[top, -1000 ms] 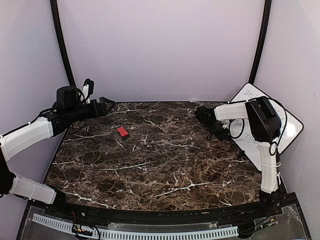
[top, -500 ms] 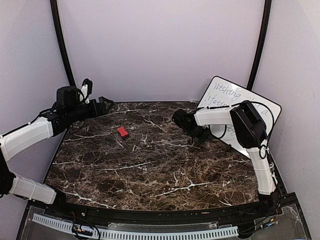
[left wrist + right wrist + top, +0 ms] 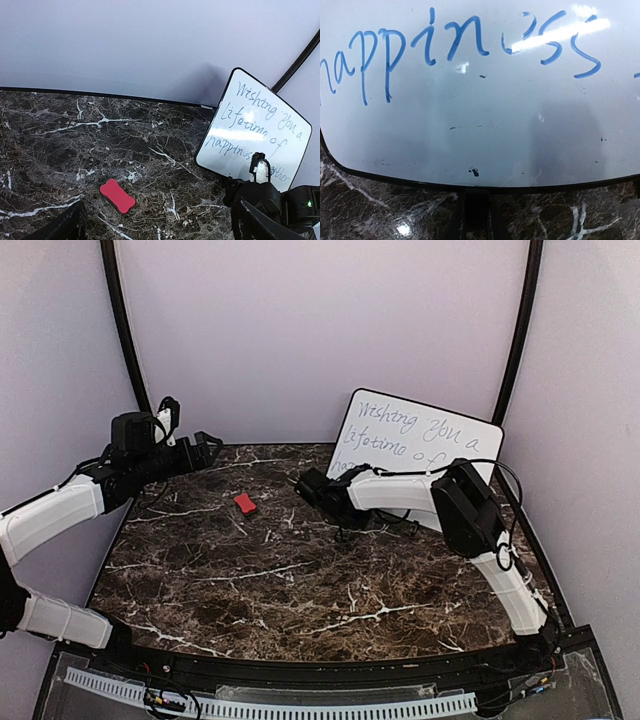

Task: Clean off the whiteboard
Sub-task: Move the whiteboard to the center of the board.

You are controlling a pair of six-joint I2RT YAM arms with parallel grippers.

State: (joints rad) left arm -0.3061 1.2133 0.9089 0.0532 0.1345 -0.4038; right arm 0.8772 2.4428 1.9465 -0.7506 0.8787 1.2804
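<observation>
Looking over the top view, I am seeing the dark marbled desk (image 3: 300,580) filling the lower half of the frame. The whiteboard (image 3: 420,435) is standing up off it at the centre right, tilted back towards the rear wall with its written face turned to the camera. Blue handwriting (image 3: 400,425) is covering that face, so I am judging that the erasing is not yet begun.

The right arm is reaching in from the lower right, and the right fingers (image 3: 320,485) are pinching the board's bottom edge near its lower left corner. In the right wrist view they are meeting at the bottom centre of the frame, closed on the thin black rim. That grip, I am thinking, is what is propping the board up with its writing facing into the workspace.

The left fingers (image 3: 208,447) are hanging at the upper left, spread wide and holding nothing. In the left wrist view only their tips are showing, in the two bottom corners, with the red eraser on the marble between them.

The small red eraser (image 3: 245,504) is lying flat on the desk left of centre, well apart from the board and nearer the left arm. I am reading those wide, empty fingers as ready to fetch it.
</observation>
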